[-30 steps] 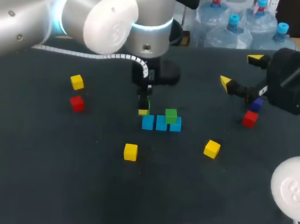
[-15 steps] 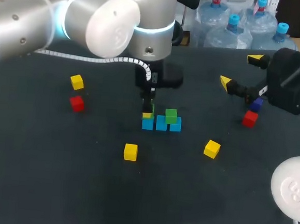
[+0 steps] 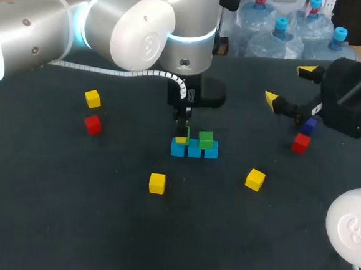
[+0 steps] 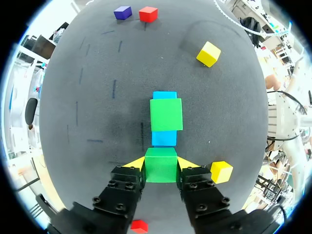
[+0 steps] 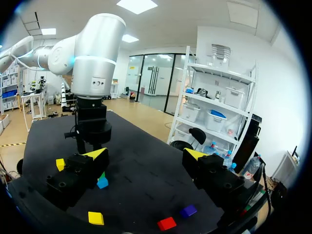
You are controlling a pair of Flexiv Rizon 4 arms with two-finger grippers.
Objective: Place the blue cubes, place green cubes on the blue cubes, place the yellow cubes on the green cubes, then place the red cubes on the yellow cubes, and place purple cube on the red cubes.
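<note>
You have the left fingers (image 4: 160, 164) clamped on a green cube (image 4: 161, 171), one yellow tip against each side. The cube sits low over the near end of the row of blue cubes (image 4: 163, 138); you cannot tell whether it touches the blue beneath. Just ahead of the fingers, a second green cube (image 4: 166, 114) rests on top of that row. A near yellow cube (image 4: 222, 171) lies on the desk (image 4: 92, 97) just beside the fingers, and a far yellow cube (image 4: 208, 53) lies well ahead. A red cube (image 4: 148, 13) and a purple cube (image 4: 123, 12) sit side by side farthest ahead. Your right fingers (image 5: 146, 154) stand wide apart above the desk, holding nothing, with that red and purple pair below them.
</note>
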